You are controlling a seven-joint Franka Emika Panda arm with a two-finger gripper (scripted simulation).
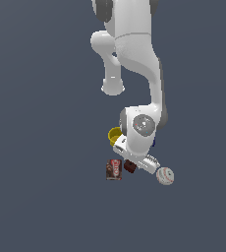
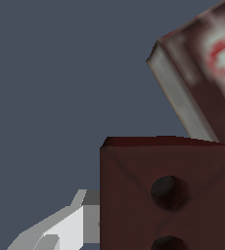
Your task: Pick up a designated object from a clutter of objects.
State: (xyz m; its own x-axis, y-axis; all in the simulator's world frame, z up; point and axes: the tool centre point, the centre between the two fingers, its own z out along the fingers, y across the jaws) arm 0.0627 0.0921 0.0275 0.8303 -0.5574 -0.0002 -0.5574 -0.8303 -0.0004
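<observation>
Dark brick block (image 2: 168, 195) fills the lower right of the wrist view, one white gripper finger (image 2: 68, 227) just beside it.

Around the block (image 1: 130, 166): the brown-red labelled box (image 1: 114, 169) just beside it, lettering too blurred to read; the white baseball (image 1: 165, 175) near on the far side; the yellow cup (image 1: 115, 135) near, half hidden by the arm. Plain grey-blue floor (image 1: 36, 197) under all. Whether the gripper (image 1: 134, 165) grips the block, I cannot tell.

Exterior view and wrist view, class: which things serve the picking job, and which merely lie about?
Job:
small dark red-brown brick-like block with dark holes
gripper, jaws unclear

Lying about:
brown-and-red labelled box
yellow cup
white baseball
</observation>
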